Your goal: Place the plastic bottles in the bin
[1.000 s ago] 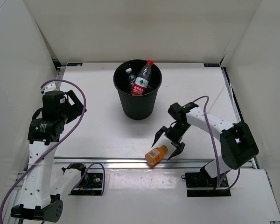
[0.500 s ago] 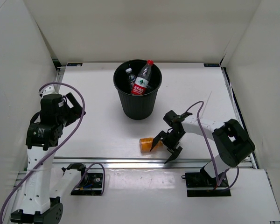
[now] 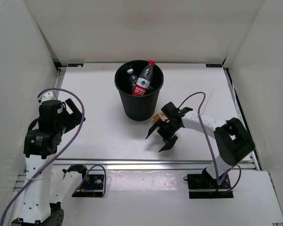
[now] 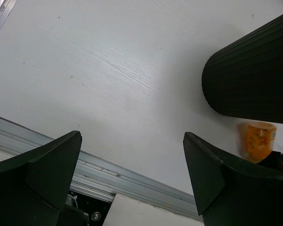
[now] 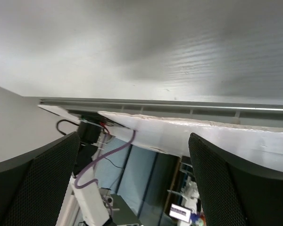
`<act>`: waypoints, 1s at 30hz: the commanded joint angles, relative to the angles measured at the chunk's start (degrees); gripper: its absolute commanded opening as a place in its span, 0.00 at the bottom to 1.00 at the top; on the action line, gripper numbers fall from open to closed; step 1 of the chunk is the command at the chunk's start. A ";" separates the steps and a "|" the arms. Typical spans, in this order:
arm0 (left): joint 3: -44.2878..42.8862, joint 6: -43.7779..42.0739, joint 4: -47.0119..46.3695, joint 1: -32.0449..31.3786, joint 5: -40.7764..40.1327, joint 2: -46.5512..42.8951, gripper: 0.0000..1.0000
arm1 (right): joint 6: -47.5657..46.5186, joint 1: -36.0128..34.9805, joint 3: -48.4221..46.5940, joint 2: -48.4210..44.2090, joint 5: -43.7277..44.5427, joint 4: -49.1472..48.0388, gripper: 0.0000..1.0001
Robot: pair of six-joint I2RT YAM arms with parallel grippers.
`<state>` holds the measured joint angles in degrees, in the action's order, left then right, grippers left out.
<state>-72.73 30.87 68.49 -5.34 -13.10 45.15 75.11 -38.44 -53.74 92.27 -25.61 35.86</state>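
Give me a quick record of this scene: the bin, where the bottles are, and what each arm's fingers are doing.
bin: black bin, upright on the table
inside bin: red-label bottle, neck above the rim; clear bottle beside it
outside bin: orange bottle, on the table by the bin's base
left fingers: open, empty, off to the bin's left
right fingers: open, empty, just in front of the orange bottle

Round black plastic bin (image 3: 139, 104), finely ribbed up its wall, stands at twelve o'clock on the white, faintly wood-grained table (image 3: 99, 136). Inside it is a clear plastic bottle with red label and red cap (image 3: 142, 84). At four o'clock of the bin there's a short orange plastic bottle (image 3: 158, 116). A thin purple cable (image 3: 196, 93) loops there. The left gripper (image 4: 132, 136) and right gripper (image 3: 155, 142) are black.
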 commanded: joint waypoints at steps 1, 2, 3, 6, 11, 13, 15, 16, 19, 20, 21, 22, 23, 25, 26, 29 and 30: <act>0.57 -0.37 0.68 0.33 -0.52 -0.50 1.00 | 0.83 2.75 -1.46 -4.54 2.40 -0.35 1.00; 1.09 -0.37 0.68 0.33 0.00 -0.50 1.00 | -0.83 3.45 -1.46 -4.55 3.01 0.52 1.00; 1.10 -0.37 0.68 0.33 0.01 -0.50 1.00 | -1.80 4.85 -2.42 -5.25 3.89 1.40 1.00; 2.24 -0.37 0.15 0.33 0.01 -1.02 1.00 | -9.67 7.49 -7.68 -5.26 8.00 6.58 1.00; 3.38 -0.37 -0.37 0.33 1.14 -1.02 1.00 | -27.53 9.95 -21.92 -5.26 22.32 18.18 1.00; 3.99 -0.37 -0.37 0.33 1.15 -1.02 1.00 | -32.46 11.01 -24.65 -5.26 32.08 20.47 1.00; 4.52 -0.37 -0.90 0.33 1.68 -1.55 1.00 | -37.92 13.03 -25.19 -5.87 36.13 21.79 1.00; 5.05 -0.37 -0.90 0.33 1.68 -1.55 1.00 | -38.63 13.82 -24.67 -6.39 39.28 22.67 1.00; 6.10 -0.37 -0.90 0.33 2.20 -1.55 1.00 | -38.03 17.51 -21.86 -7.10 43.35 26.63 1.00; 6.11 -0.37 -1.42 0.33 2.81 -1.55 1.00 | -37.24 18.91 -20.72 -7.10 44.66 28.37 1.00; 6.63 -0.37 -1.43 0.33 2.82 -1.55 1.00 | -37.23 19.71 -17.92 -7.71 45.29 28.39 1.00; 6.64 -0.37 -1.43 0.33 2.82 -1.55 1.00 | -36.53 20.32 -16.42 -8.59 45.29 29.17 1.00; 7.24 -0.37 -1.43 0.33 3.43 -1.55 1.00 | -36.53 21.20 -14.66 -9.12 45.99 28.66 1.00; 7.95 -0.37 -1.96 0.33 3.44 -1.55 1.00 | -36.53 22.34 -9.67 -10.00 47.48 27.70 1.00; 7.95 -0.37 -1.96 0.33 4.13 -1.55 1.00 | -36.53 22.87 -8.24 -10.53 48.36 26.91 1.00; 8.48 -0.37 -1.96 0.33 4.84 -0.94 1.00 | -37.41 25.51 -5.25 -9.83 48.37 24.00 1.00; 8.48 -0.37 -1.96 0.33 4.84 -0.94 1.00 | -37.41 26.65 -5.24 -9.83 48.37 22.34 1.00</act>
<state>-64.62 30.87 67.42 -5.34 -9.63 44.14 38.79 -14.15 -59.35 83.72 19.40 61.12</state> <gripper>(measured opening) 0.998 0.998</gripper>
